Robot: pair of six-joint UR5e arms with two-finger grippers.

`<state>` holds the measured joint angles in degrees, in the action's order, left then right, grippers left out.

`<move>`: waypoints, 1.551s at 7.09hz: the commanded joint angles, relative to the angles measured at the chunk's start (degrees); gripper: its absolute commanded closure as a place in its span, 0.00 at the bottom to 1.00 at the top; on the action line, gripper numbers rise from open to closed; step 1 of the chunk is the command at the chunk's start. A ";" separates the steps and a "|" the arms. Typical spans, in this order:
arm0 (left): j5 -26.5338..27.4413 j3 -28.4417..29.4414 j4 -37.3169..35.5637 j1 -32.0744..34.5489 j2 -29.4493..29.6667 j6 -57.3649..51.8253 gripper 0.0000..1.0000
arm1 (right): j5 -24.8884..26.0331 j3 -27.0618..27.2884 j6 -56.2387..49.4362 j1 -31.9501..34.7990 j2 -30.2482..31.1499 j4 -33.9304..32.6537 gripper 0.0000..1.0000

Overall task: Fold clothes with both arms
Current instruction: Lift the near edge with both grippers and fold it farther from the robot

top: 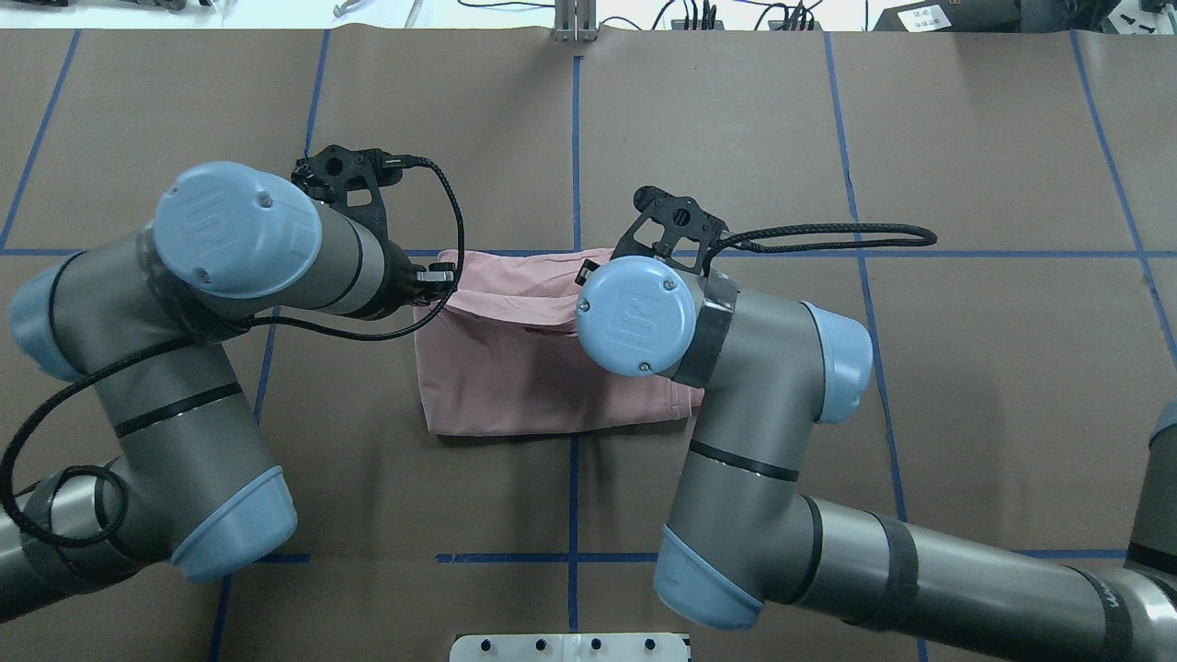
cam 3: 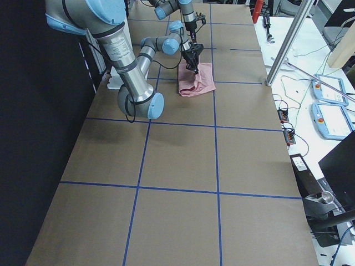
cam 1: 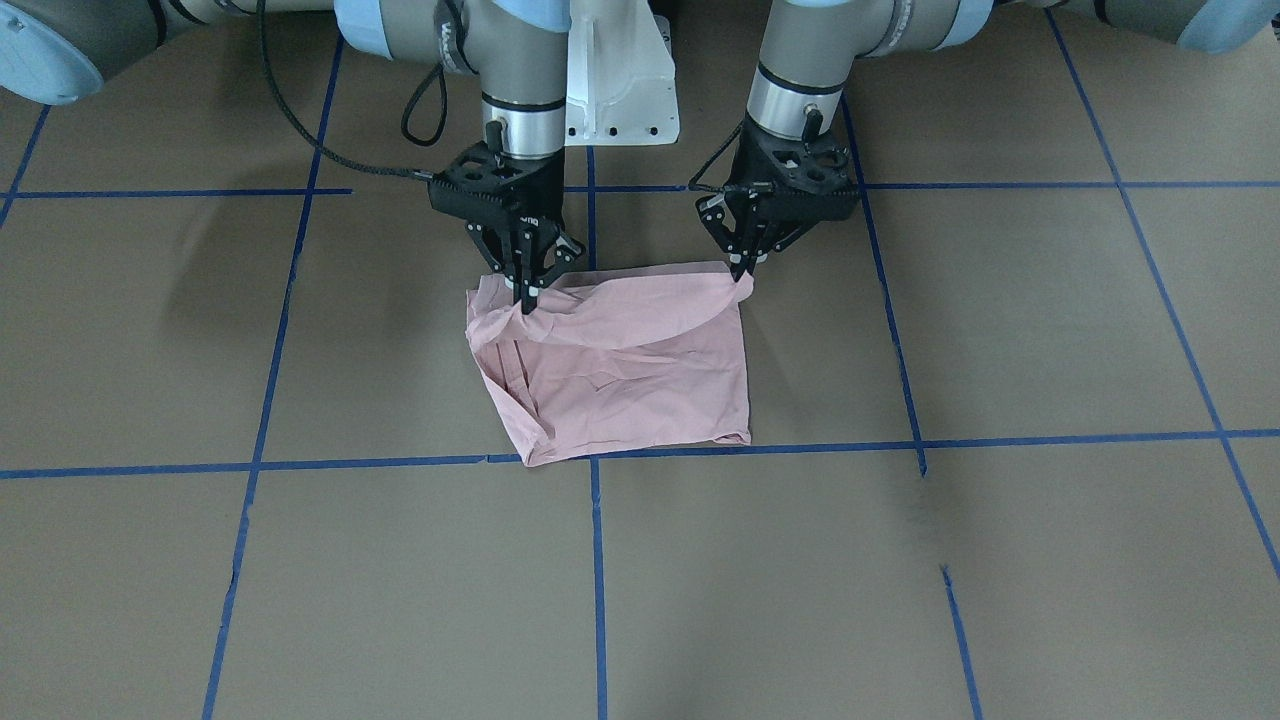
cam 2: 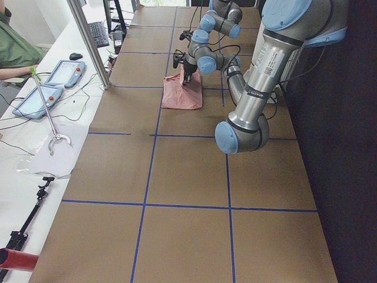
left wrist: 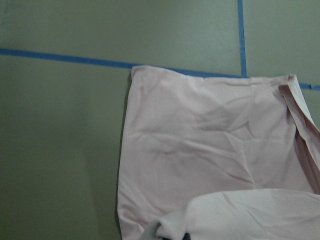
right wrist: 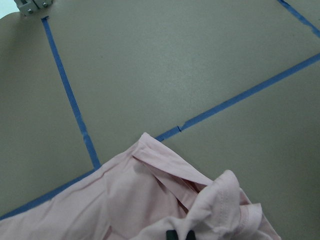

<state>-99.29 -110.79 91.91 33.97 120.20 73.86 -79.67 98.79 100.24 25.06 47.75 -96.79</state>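
The pale pink T-shirt [cam 1: 640,390] [top: 515,386] lies folded on the brown table, plain side up, its far edge along a blue tape line. My left gripper [cam 1: 743,272] [top: 439,274] is shut on one corner of the shirt's lifted edge. My right gripper [cam 1: 525,295] is shut on the bunched other corner; in the overhead view its own wrist hides it. Between the two grippers the raised edge sags over the flat part. The left wrist view shows the flat shirt [left wrist: 200,145] below the held fold. The right wrist view shows the gathered cloth [right wrist: 220,200] at the fingertips.
The white pedestal [cam 1: 620,90] [top: 570,648] stands between the arm bases. Blue tape lines [cam 1: 598,560] divide the table into squares. Beyond the table's far edge are a metal post [cam 2: 88,41], tablets [cam 2: 65,73] and cables, with a person's sleeve [cam 2: 12,53] beside them.
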 commanded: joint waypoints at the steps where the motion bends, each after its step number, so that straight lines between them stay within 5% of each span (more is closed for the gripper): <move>1: 0.15 9.32 7.89 0.83 0.92 -0.74 1.00 | -0.22 -13.74 -1.71 2.27 -4.14 9.74 1.00; 5: 0.15 18.33 16.37 0.83 1.01 -2.85 1.00 | -0.13 -19.41 -5.73 2.72 -4.95 13.03 0.93; 6: 0.07 18.24 16.46 0.92 0.83 -5.89 0.07 | -0.22 -19.77 -8.19 3.15 -5.04 13.03 0.34; 7: -0.02 17.37 16.37 1.70 0.48 -10.45 0.00 | -1.52 -19.60 -10.56 4.03 -5.39 13.03 0.00; 8: -1.07 16.93 16.46 4.32 -0.04 -14.06 0.00 | -6.24 -18.99 -13.20 5.25 -5.39 12.94 0.00; 11: -5.12 16.66 20.32 6.98 -2.51 -16.82 0.00 | -6.29 -16.26 -19.78 0.99 -6.36 12.76 0.00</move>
<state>-103.72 -94.05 110.86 40.40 118.51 57.63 -86.28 81.97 84.13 28.60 41.79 -83.92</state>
